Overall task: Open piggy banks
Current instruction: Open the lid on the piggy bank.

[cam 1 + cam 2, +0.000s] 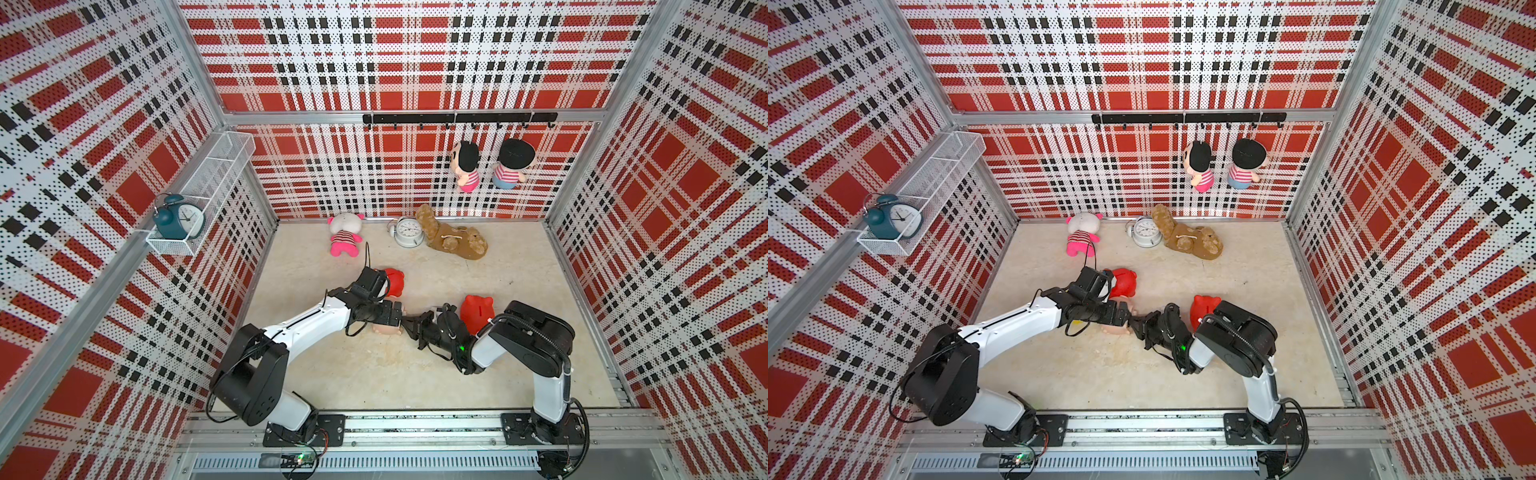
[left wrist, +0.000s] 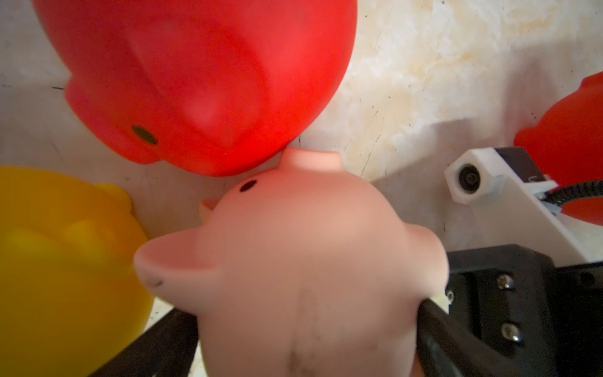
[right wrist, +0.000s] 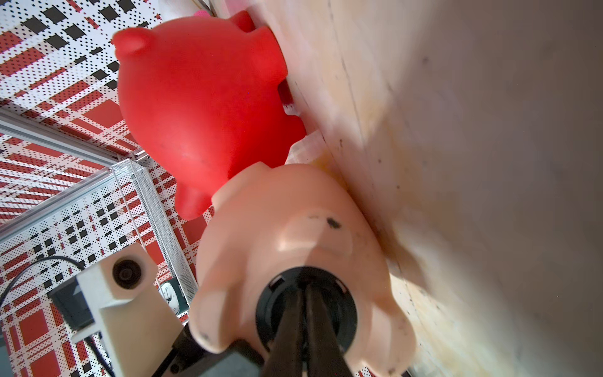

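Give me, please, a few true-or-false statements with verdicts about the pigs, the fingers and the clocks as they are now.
1. The left fingers sit on either side of the pink pig. True.
2. The right fingers are spread wide. False: they are closed together at the black plug in the pink pig's belly.
3. The pink pig's plug is already out. False: it sits in the belly.
4. A yellow pig is close beside the pink pig. True.
5. The blue clock stands on the table. False: it stands in the wire shelf on the wall.
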### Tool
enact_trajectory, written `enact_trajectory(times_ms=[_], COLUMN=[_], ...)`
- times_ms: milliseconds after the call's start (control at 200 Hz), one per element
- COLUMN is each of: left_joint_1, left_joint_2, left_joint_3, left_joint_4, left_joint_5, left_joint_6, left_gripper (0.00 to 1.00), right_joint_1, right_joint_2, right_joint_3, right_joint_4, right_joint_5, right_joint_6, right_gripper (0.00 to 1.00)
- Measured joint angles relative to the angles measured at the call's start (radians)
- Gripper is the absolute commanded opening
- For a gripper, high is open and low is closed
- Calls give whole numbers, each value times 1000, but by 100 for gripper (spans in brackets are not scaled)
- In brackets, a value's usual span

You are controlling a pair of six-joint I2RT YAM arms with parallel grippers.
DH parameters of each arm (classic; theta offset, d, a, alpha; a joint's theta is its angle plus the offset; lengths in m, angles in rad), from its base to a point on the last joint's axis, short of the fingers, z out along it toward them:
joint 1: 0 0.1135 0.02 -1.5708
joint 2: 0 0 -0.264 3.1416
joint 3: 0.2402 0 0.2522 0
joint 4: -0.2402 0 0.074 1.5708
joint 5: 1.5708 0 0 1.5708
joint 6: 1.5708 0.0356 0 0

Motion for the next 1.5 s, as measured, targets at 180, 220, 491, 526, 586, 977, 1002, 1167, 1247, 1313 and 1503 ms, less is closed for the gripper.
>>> enact_trajectory(times_ms=[180,220,491,526,586,977,1002,1167,1247,1313,1503], left_joint_1=[8,8,21,23,24,27,28,29,29,29,29], left_joint_2=[0,0,0,0,0,7,8,13,18,24,31], left_joint_3=[-2,-2,-3,-3,-3,-3,-3,0,5,11,19], left_joint_4=[4,5,8,8,9,17,18,20,18,16,14], left_joint_5=[1,1,14,17,19,43,46,53,53,54,55], left_joint_6=[0,0,0,0,3,21,23,24,24,24,25], left_gripper=[100,100,100,100,100,100,100,100,100,100,100], right_joint_1=[6,6,8,8,8,4,3,-6,-14,-19,-24], right_joint_2=[11,14,40,45,53,55,55,40,16,0,-11], right_joint_3=[5,5,4,3,0,-26,-29,-58,-81,-101,-130], right_joint_4=[14,19,70,82,99,135,139,150,142,142,142], right_joint_5=[17,20,28,27,27,23,23,21,19,19,19], right_joint_6=[4,4,-13,-26,-50,-223,-226,-252,-262,-270,-275], right_gripper=[0,0,0,0,0,0,0,0,0,0,0])
